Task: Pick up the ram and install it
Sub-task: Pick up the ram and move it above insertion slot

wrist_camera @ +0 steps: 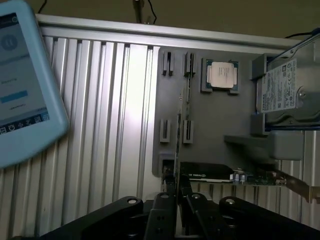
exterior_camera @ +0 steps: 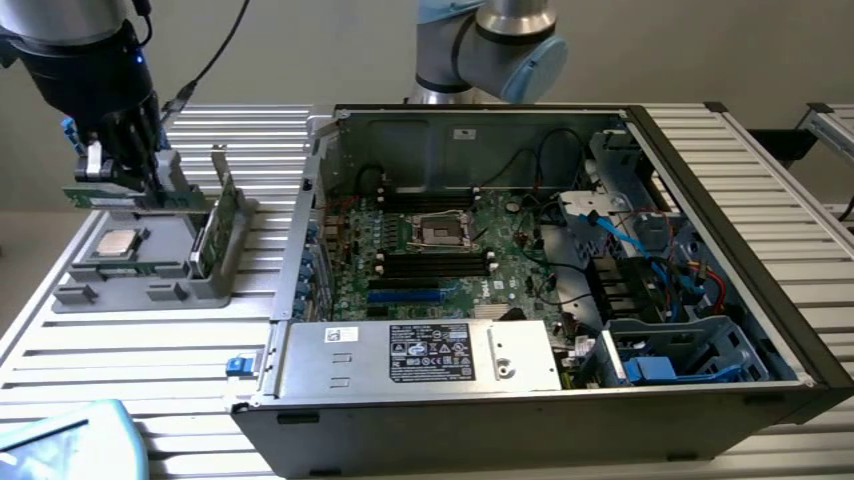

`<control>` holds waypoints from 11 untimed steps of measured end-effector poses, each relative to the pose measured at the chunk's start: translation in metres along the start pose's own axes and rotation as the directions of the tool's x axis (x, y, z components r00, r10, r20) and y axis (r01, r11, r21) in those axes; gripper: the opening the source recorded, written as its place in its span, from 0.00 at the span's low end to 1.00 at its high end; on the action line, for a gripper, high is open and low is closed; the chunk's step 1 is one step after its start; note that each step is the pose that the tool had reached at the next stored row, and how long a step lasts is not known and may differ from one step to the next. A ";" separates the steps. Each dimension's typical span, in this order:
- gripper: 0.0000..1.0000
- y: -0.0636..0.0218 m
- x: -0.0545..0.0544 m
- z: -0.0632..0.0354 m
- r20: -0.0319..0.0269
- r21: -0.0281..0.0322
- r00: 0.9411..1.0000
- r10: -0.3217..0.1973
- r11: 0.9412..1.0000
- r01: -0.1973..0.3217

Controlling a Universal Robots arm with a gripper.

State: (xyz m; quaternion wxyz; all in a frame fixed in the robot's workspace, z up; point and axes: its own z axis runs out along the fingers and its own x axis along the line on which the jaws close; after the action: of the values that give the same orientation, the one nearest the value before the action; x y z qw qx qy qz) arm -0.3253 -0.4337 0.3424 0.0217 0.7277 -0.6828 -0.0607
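Observation:
In the exterior view the ram point(exterior_camera: 112, 196), a thin dark-green stick, lies level between the fingers of my gripper point(exterior_camera: 130, 184), which is shut on it just above the grey parts holder point(exterior_camera: 134, 290) at the exterior view's left. The wrist view shows the ram point(wrist_camera: 180, 130) edge-on as a thin line running out from the gripper point(wrist_camera: 176, 196), over the holder's slot posts point(wrist_camera: 188, 131). The open computer case point(exterior_camera: 534, 400) stands to the exterior view's right, with black memory slots point(exterior_camera: 430, 262) on its motherboard near the processor socket point(exterior_camera: 441, 230).
On the holder sit a square silver processor point(wrist_camera: 222, 75), a wider green card with a metal bracket point(wrist_camera: 225, 175) and a hard drive point(wrist_camera: 287, 92). A blue-edged tablet point(wrist_camera: 22, 85) lies on the ribbed table. Cables and drive cages crowd the case's right side point(exterior_camera: 654, 270).

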 end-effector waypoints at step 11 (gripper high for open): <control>0.14 -0.0356 0.002 -0.0215 0.020 0.000 1.000 -0.015 1.000 0.015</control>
State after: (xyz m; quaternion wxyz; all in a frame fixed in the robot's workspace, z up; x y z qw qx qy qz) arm -0.2873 -0.4340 0.3595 0.0145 0.7324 -0.6773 -0.0680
